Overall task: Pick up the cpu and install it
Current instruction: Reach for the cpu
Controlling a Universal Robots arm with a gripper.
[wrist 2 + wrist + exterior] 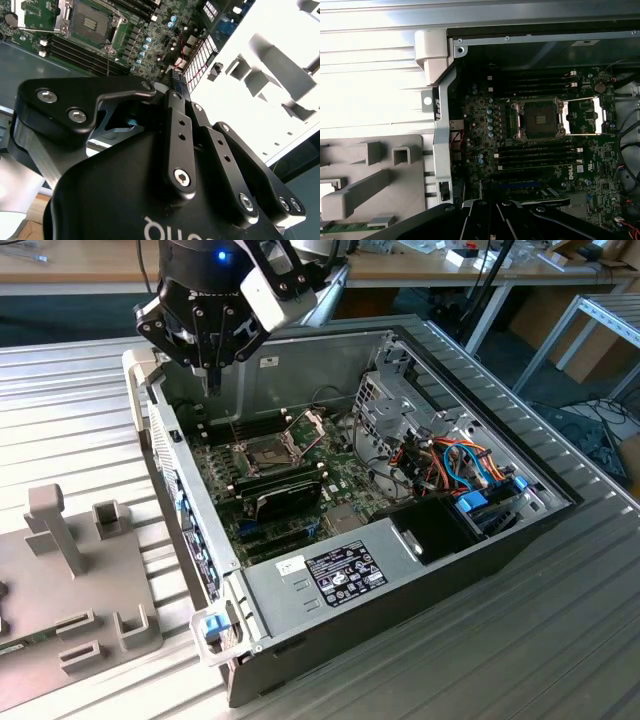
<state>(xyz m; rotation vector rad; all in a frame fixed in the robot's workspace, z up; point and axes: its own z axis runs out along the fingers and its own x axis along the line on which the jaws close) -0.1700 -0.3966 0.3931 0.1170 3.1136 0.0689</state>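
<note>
The end effector (213, 378), drawn narrow, hangs above the open computer case's (300, 375) wall, well apart from the open-framed CPU socket (268, 452).

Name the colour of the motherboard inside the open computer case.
The motherboard is green; the first wrist view shows it best.

Soft, even light fills the exterior view; a blue lamp (222, 255) glows at eleven o'clock. In the first wrist view the counter (370, 75) burns out white, the computer case (530, 55) interior lies dim.
</note>
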